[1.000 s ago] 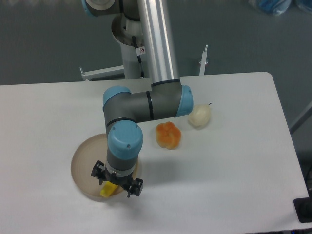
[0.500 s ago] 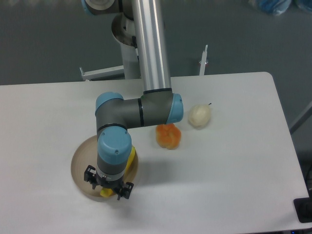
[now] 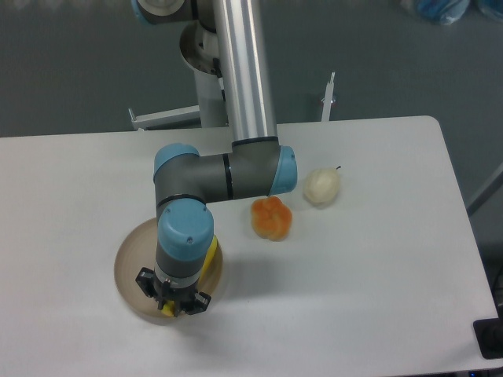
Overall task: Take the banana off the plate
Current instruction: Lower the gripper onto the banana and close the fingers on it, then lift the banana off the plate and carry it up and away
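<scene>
The beige plate [image 3: 128,263] lies at the front left of the white table. On it rests the yellow banana [image 3: 211,253], mostly covered by the arm's wrist; a strip shows at the wrist's right side and a yellow end shows below it. My gripper [image 3: 174,301] points straight down over the plate's near part, its black fingers [image 3: 146,280] spread on either side of the banana's near end. It looks open, low over the fruit, and I cannot see whether the pads touch it.
An orange pepper [image 3: 271,217] sits just right of the plate, close to the arm's elbow. A pale cream pear [image 3: 322,186] lies further right. The arm's base column [image 3: 208,71] rises behind the table's far edge.
The wrist shifted left along the plate and then sank lower over the banana. The banana and the other fruit have not moved.
</scene>
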`<state>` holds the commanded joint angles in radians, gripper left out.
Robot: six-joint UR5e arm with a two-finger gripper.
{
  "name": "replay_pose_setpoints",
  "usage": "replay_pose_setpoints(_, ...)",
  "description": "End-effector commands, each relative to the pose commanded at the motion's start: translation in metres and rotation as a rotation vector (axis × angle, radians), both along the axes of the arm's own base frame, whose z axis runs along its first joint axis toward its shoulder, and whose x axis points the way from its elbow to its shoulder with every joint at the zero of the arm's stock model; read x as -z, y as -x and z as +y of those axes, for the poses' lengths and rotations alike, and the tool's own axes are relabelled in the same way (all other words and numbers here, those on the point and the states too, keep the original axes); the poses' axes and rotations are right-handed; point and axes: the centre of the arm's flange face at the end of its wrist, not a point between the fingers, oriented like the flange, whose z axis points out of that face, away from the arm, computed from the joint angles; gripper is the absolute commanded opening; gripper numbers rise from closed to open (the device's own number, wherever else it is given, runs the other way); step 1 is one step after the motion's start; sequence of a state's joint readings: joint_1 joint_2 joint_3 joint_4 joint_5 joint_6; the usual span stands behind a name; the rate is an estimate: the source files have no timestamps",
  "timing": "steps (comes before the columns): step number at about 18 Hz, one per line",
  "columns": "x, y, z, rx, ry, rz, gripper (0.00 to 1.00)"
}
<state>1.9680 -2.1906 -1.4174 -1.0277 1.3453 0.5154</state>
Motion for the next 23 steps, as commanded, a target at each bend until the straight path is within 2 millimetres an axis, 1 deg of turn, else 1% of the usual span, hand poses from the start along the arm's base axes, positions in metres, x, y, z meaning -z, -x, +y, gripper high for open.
replay_pose_setpoints(1, -0.003, 0.005, -0.002, -0.008, -0.003, 0.0, 0.1)
replay_pose_setpoints(2, -0.008, 0.005, -0.002, -0.01, -0.011, -0.004, 0.1)
replay_pose_setpoints(3, -0.021, 0.007, -0.004, -0.012, -0.025, 0.001, 0.1)
replay_pose_setpoints(5, -0.036, 0.023, -0.011, -0.032, -0.031, 0.004, 0.1)
replay_pose_setpoints(6, -0.048, 0.028, -0.013, -0.015, -0.049, 0.023, 0.1)
replay_pose_setpoints(8, -0.058, 0.036, -0.015, 0.01, -0.062, 0.064, 0.1)
replay_pose_setpoints(9, -0.062, 0.043, -0.016, 0.034, -0.05, 0.124, 0.1)
replay_pose_setpoints(10, -0.064, 0.058, -0.022, 0.048, -0.018, 0.192, 0.1)
replay_pose_setpoints(11, -0.073, 0.082, -0.032, 0.055, -0.001, 0.256, 0.1)
replay_pose_setpoints(12, -0.075, 0.093, -0.035, 0.058, -0.002, 0.261, 0.1)
replay_pose_setpoints(15, -0.09, 0.155, -0.064, 0.083, -0.002, 0.288, 0.11)
replay_pose_setpoints(18, -0.092, 0.197, -0.087, 0.101, 0.024, 0.291, 0.1)
replay_pose_setpoints(19, -0.094, 0.217, -0.097, 0.113, 0.032, 0.292, 0.1)
replay_pose_setpoints(20, -0.095, 0.23, -0.104, 0.123, 0.039, 0.292, 0.1)
replay_pose_setpoints(22, -0.102, 0.26, -0.122, 0.156, 0.046, 0.296, 0.07)
replay_pose_setpoints(23, -0.103, 0.27, -0.126, 0.181, 0.049, 0.299, 0.07)
